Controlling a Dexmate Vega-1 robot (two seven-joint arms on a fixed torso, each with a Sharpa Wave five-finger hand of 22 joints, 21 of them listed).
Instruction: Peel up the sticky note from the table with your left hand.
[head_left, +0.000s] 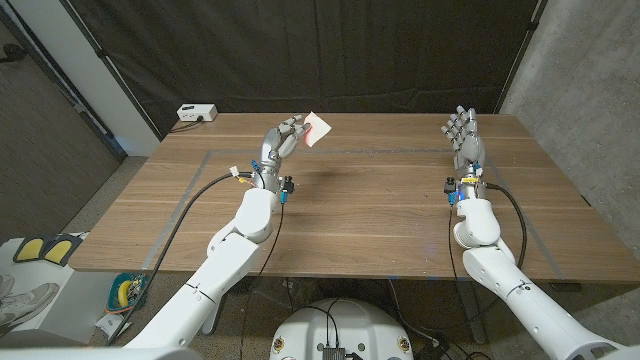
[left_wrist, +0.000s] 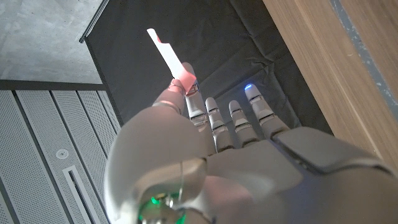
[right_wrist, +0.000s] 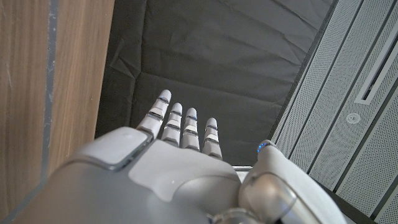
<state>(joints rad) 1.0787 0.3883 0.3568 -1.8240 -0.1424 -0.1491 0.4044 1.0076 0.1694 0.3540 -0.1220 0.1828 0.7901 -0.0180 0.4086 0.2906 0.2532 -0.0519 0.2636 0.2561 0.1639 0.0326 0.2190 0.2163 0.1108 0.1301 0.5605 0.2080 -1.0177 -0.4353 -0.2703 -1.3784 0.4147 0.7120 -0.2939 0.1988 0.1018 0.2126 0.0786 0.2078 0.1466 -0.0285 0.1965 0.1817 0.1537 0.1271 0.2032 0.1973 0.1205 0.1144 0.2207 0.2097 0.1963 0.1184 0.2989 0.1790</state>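
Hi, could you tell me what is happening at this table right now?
The left robot hand is raised above the wooden table, pinching a sticky note at its fingertips; the note is already off the surface. The right robot hand stands upright on the other side, fingers extended, holding nothing.

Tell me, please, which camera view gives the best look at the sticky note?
The head view: it shows the sticky note face-on, pinched in the left hand and lifted above the table. The left wrist view catches it edge-on, a thin strip beyond the fingertips. The right wrist view adds nothing about it.
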